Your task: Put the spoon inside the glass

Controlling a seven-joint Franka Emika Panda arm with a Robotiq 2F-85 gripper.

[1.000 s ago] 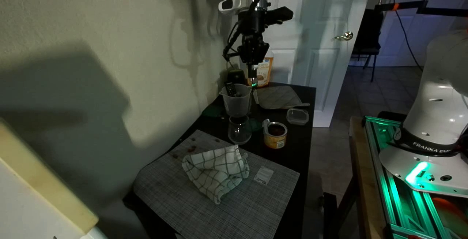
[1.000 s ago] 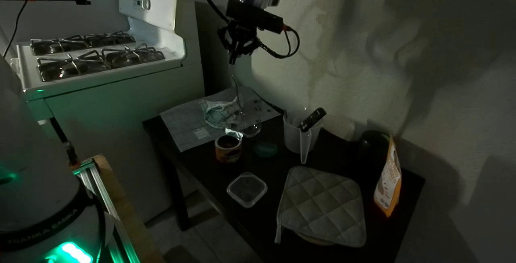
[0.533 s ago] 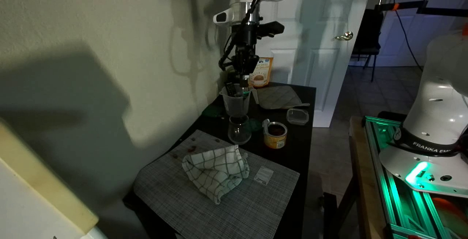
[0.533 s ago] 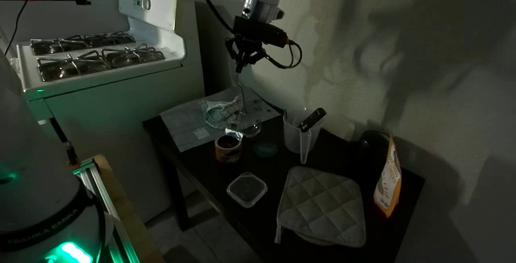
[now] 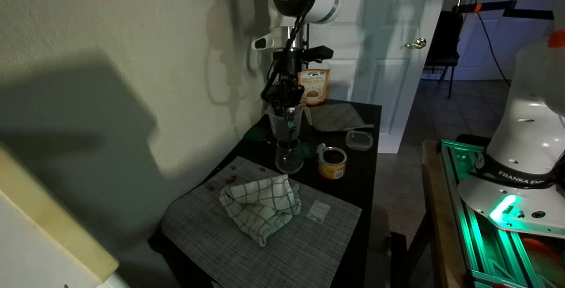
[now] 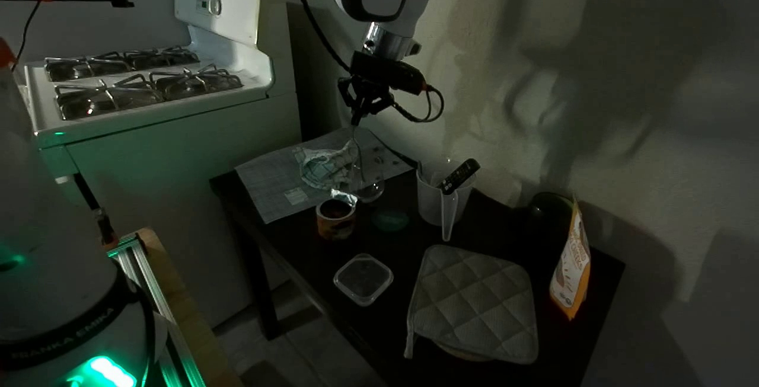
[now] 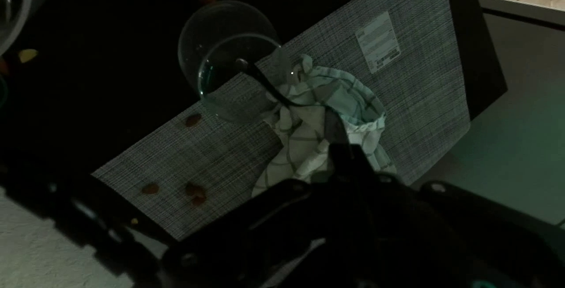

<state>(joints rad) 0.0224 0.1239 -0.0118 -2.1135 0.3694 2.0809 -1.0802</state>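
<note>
The pincer point(image 6: 355, 120) is clenched on one end of the spoon point(image 7: 274, 91), holding it pointed down at the glass point(image 5: 289, 161). In the wrist view the spoon's free end shows within the ring of the glass's rim; how low it reaches, I cannot tell. The glass stands upright on the table point(image 5: 358, 177), just by the edge of a woven mat point(image 5: 300, 252). On that mat, near the glass, lies a checked cloth point(image 5: 261, 206). An opened can point(image 5: 331, 166) and a jug point(image 6: 429, 204) with a remote point(image 6: 460, 175) inside stand near the glass. A quilted potholder point(image 6: 474, 304) and a clear container point(image 6: 363, 279) lie well apart from it.
</note>
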